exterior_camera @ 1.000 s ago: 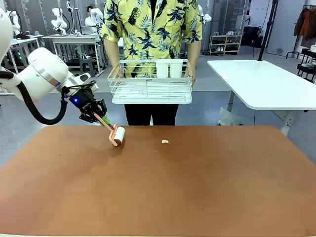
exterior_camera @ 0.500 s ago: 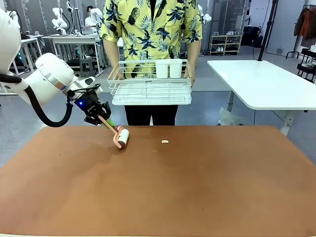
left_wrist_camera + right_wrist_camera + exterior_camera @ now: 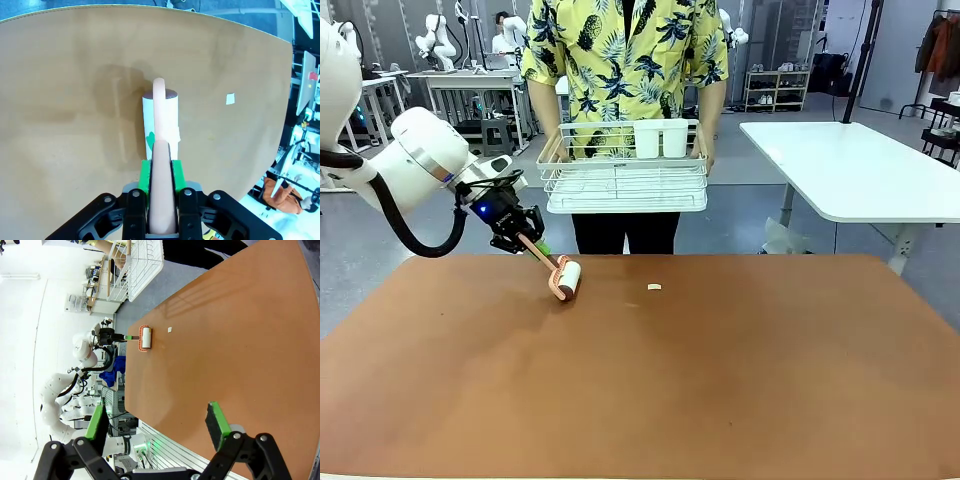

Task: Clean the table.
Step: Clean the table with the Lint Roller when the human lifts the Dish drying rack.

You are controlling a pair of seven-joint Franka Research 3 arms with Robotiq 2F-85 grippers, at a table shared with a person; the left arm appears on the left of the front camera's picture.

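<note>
The left end effector [image 3: 517, 240] gripped the lint roller [image 3: 565, 277], touching the worktop [image 3: 720, 380] just ahead; right end effector [image 3: 156, 424] stood open.

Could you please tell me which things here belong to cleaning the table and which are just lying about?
Part of the job: the table; the lint roller on it; the left arm's fingers, shut on the roller's handle; the small white scrap.

Just about: the wire rack that the person holds; the white table; the right arm's fingers, open and holding nothing.
</note>
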